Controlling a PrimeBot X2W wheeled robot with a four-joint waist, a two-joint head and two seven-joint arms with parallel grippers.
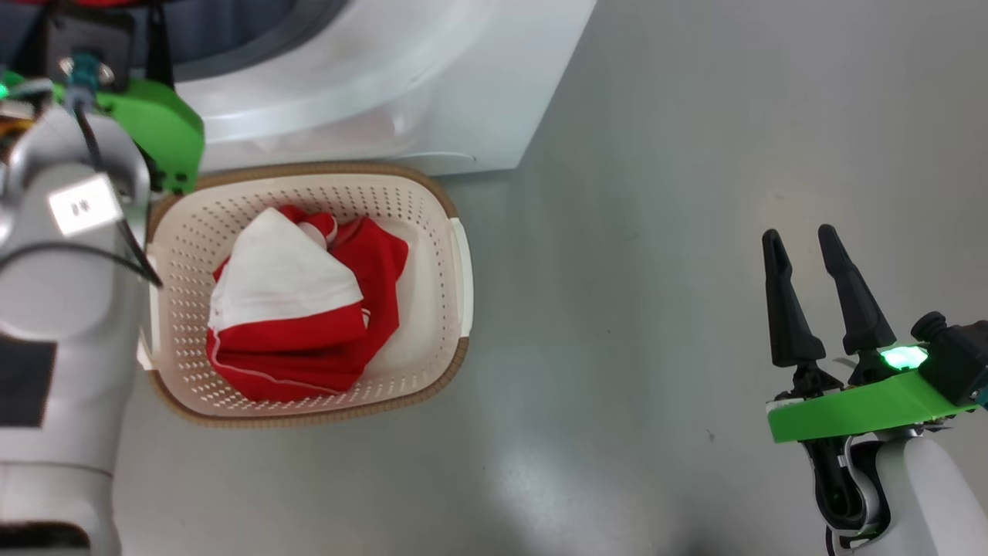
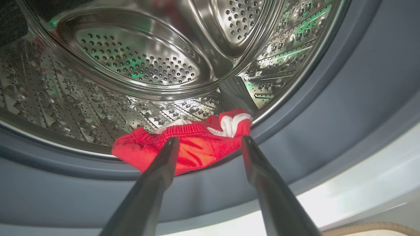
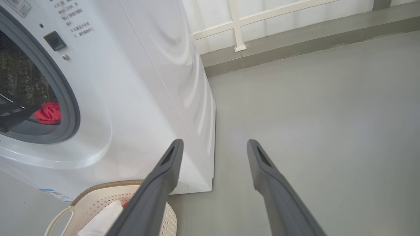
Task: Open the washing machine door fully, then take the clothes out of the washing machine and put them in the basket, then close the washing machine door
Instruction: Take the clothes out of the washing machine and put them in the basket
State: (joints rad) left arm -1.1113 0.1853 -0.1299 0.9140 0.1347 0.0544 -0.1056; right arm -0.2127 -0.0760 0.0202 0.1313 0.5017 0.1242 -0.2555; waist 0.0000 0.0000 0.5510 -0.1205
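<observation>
Drum lip (image 2: 279, 105) of washing machine (image 3: 147, 82) carries red garment (image 2: 197, 154), left jaws released at it. Red-white garment (image 1: 301, 309) in basket (image 1: 370, 189) at machine's front. Right jaws released beside machine, over floor (image 1: 656, 309).

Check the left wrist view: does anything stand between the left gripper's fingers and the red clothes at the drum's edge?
Nothing visible does. The left gripper, fingers open, points straight at the clothes, which drape over the lip of the drum onto the grey rubber ring. Whether a finger touches the fabric cannot be told.
</observation>
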